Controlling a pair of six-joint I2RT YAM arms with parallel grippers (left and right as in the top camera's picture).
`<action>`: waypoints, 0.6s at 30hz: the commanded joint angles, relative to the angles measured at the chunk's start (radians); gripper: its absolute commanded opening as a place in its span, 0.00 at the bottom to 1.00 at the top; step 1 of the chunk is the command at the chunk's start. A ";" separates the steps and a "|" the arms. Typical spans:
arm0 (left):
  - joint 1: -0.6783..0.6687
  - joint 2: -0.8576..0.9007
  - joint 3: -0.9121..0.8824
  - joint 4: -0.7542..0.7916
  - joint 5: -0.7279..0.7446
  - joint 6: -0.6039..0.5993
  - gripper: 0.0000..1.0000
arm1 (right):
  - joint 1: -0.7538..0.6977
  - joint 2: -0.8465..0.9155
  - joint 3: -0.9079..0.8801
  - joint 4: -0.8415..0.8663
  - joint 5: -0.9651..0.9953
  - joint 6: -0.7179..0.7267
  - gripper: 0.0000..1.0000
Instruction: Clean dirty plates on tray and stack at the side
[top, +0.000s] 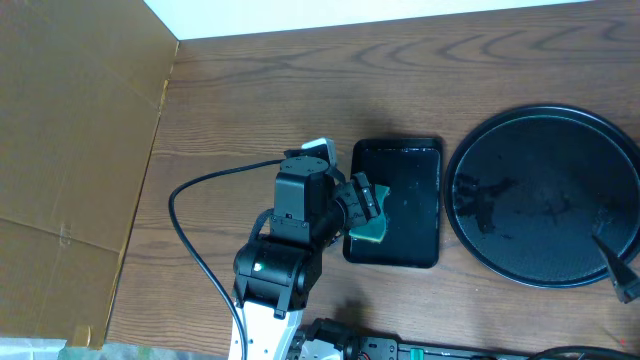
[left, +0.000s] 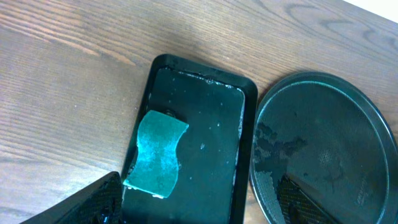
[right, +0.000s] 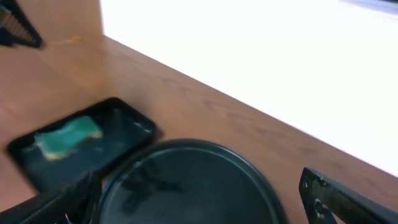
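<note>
The large round black tray (top: 545, 200) lies at the right of the table, bare and wet with smears; it also shows in the left wrist view (left: 329, 143) and the right wrist view (right: 186, 186). No white plates are in view in any frame. My left gripper (top: 368, 205) is open and empty, its fingers spread (left: 199, 208) above the near end of a small rectangular black tray. My right gripper (right: 199, 205) is open and empty over the near edge of the round tray; only one finger shows at the overhead view's right edge (top: 620, 268).
The small rectangular black tray (top: 410, 165) sits just left of the round tray and holds a teal sponge (left: 155, 152) in shallow water; the sponge also shows in the overhead view (top: 372, 230). A cardboard sheet (top: 70, 150) covers the left side. A cable (top: 190, 240) loops beside the left arm.
</note>
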 joint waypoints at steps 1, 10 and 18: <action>0.003 0.004 0.022 -0.001 -0.005 0.002 0.80 | -0.001 -0.090 -0.137 0.042 0.130 -0.023 0.99; 0.003 0.004 0.022 -0.001 -0.005 0.002 0.80 | -0.043 -0.295 -0.459 0.249 0.248 0.175 0.99; 0.003 0.004 0.022 -0.001 -0.005 0.002 0.80 | -0.043 -0.327 -0.643 0.493 0.287 0.243 0.99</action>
